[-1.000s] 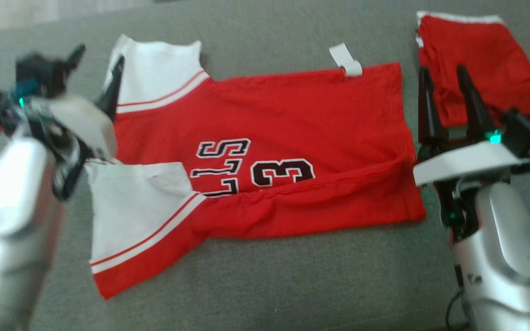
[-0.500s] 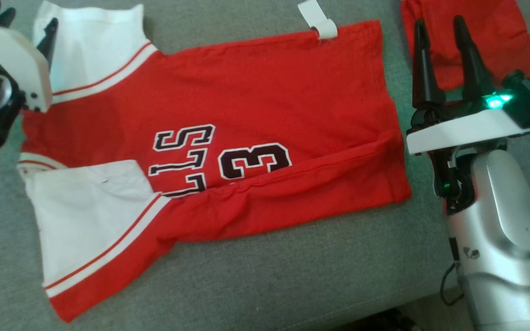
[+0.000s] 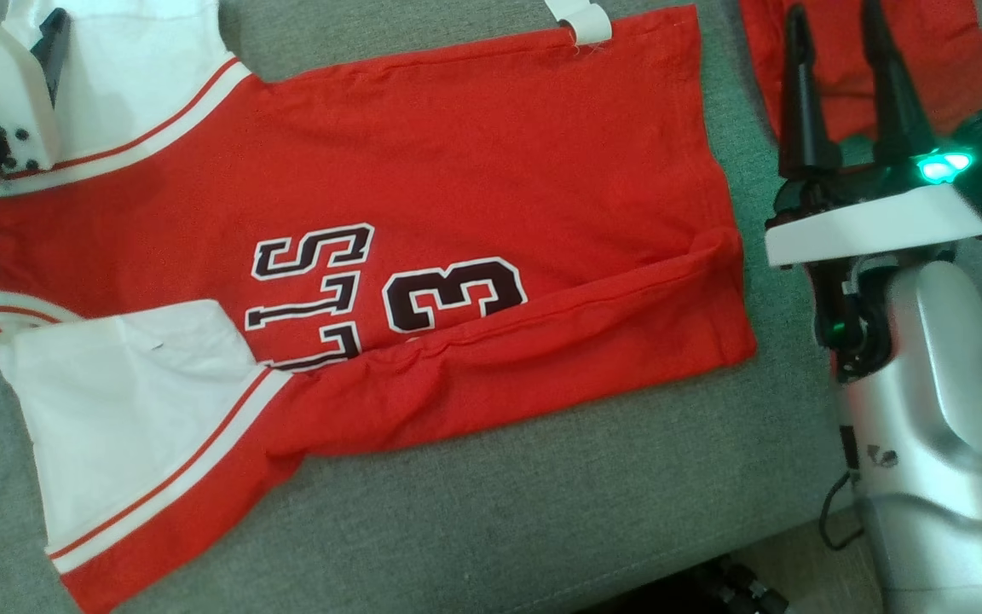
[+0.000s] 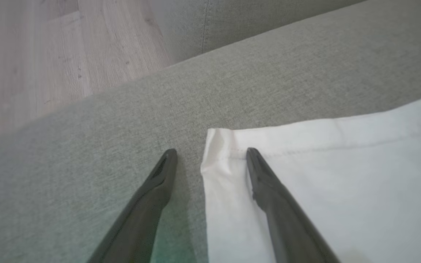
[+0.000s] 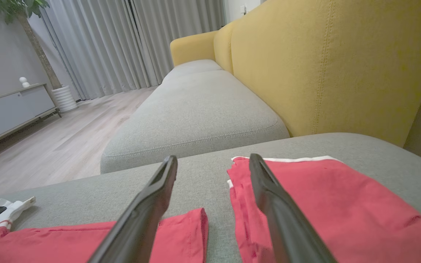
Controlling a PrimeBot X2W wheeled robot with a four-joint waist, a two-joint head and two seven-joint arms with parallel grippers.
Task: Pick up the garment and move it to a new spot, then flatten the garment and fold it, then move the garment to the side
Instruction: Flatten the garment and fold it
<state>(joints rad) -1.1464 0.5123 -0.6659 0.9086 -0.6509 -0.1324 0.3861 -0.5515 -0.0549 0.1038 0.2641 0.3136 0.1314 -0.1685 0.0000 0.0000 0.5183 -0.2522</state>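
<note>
Jersey (image 3: 474, 153) sleeve (image 4: 323, 164) corner lies between the spread, empty fingers of the left gripper (image 4: 210, 151). The right gripper (image 5: 213, 157), also spread and empty, points between the jersey's hem and red shorts (image 5: 323, 201). The jersey lies flat on the grey cushion (image 3: 542, 512), near edge folded over.

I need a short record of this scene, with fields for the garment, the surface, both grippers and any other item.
garment: red jersey, spread out, near edge folded over
surface: grey sofa cushion
left gripper: open, astride the white sleeve corner
right gripper: open, empty, beside the jersey hem
other item: second red garment, at the right
</note>
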